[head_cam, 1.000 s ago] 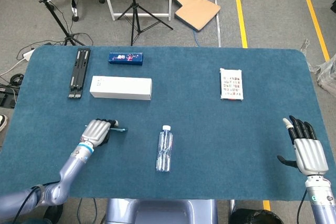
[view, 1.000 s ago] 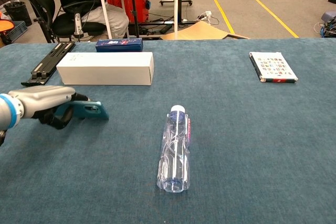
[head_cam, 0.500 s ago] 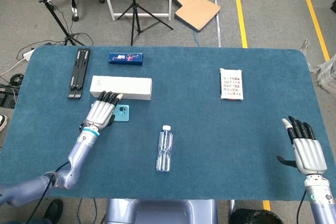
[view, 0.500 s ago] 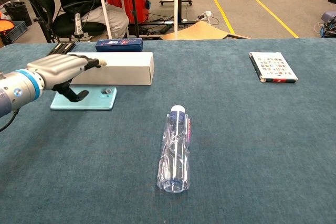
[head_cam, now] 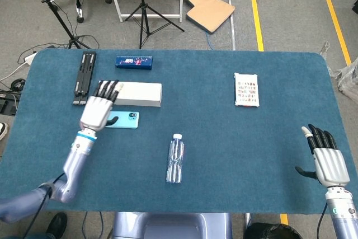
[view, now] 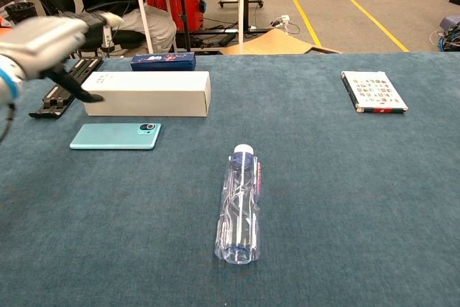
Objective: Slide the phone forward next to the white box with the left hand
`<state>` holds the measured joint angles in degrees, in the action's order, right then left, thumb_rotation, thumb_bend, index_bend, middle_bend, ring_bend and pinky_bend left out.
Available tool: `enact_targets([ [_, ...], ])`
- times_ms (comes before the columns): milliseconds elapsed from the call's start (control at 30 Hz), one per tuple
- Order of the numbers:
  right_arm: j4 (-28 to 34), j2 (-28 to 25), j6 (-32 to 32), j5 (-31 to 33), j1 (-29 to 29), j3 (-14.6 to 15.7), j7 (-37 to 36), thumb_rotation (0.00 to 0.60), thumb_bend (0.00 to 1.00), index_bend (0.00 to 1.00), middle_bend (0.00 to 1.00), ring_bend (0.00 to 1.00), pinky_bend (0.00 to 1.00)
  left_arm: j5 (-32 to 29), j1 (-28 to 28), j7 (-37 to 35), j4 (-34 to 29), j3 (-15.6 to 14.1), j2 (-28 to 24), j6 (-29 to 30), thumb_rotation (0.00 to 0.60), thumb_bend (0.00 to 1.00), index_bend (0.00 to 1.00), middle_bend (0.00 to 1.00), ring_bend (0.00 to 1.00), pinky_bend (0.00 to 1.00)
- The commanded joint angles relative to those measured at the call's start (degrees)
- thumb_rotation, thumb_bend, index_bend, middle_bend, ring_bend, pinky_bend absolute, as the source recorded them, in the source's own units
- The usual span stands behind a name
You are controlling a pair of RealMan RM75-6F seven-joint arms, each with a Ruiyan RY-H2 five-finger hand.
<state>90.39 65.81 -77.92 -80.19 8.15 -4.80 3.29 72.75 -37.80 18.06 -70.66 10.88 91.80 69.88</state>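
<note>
Teal phone (view: 115,136) is left flat below the raised left hand (view: 44,37), whose fingers are spread, nothing held.

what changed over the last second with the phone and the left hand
The left hand slid the phone forward to lie just in front of the white box, then let go and lifted clear, fingers apart. The right hand, bottle and other items stayed put.

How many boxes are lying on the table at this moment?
2. The white box lies at the far left, just beyond the phone. The smaller blue box lies behind it near the far edge. The flat item at the right looks like a booklet; uncertain.
</note>
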Motion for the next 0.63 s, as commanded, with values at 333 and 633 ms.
enact_targets([
  [333,0.3,-0.1,-0.9,-1.0,-0.1,0.1,-0.2,0.600,0.00,0.00,0.00,0.00,0.00,1.4,19.5,-0.9,-20.1,-8.8,-19.1,14.8,0.600,0.00,0.00,0.00,0.00,0.00],
  [633,0.2,0.2,-3.3,-2.2,-0.6,-0.4,-0.1,0.600,0.00,0.00,0.00,0.00,0.00,4.3,24.3,-6.4,-21.2,-11.9,-23.5,16.5,0.600,0.00,0.00,0.00,0.00,0.00],
])
